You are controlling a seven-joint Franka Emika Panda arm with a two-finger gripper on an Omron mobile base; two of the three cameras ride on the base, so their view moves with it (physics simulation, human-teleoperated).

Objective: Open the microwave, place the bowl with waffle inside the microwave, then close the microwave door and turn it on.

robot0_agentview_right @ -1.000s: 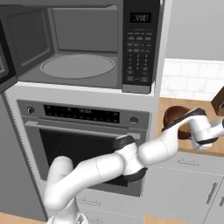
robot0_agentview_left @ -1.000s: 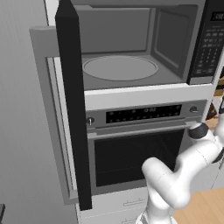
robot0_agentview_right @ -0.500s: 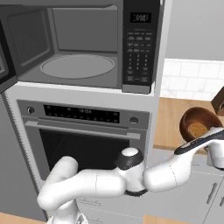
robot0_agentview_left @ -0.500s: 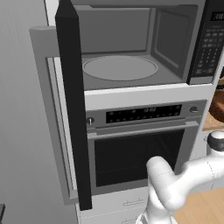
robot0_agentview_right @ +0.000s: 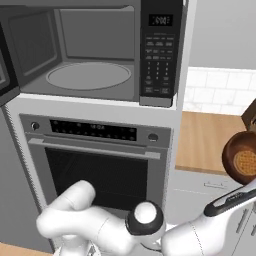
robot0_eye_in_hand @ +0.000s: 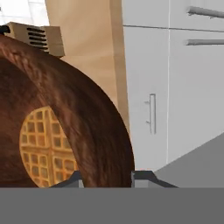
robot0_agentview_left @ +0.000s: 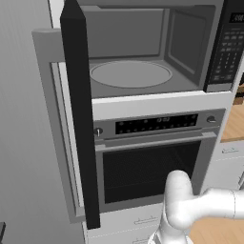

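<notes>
The microwave (robot0_agentview_left: 143, 57) (robot0_agentview_right: 90, 50) stands open, its grey cavity and glass turntable (robot0_agentview_right: 89, 76) bare. The microwave door (robot0_agentview_left: 78, 119) is swung out to the left, seen edge-on as a black slab. At the far right, in front of the counter edge, hangs the reddish-brown bowl (robot0_agentview_right: 242, 157), tilted so the waffle (robot0_agentview_right: 246, 162) shows inside. In the hand view the bowl (robot0_eye_in_hand: 87, 122) looms close with the gridded waffle (robot0_eye_in_hand: 46, 148) in it. My gripper (robot0_eye_in_hand: 107, 178) is shut on the bowl's rim, one fingertip on each side of the wall.
Below the microwave is the silver-trimmed oven (robot0_agentview_right: 100, 160) (robot0_agentview_left: 152, 162). A wooden counter (robot0_agentview_right: 205, 140) lies to its right, with white cabinet fronts (robot0_eye_in_hand: 175, 65) below it and a tan slotted box (robot0_eye_in_hand: 35, 37) on it. My forearm stretches low across the oven front.
The bowl has left the counter and travelled right and down in the right base view, held in my gripper. The forearm swung lower and rightward. Microwave and door are unchanged.
</notes>
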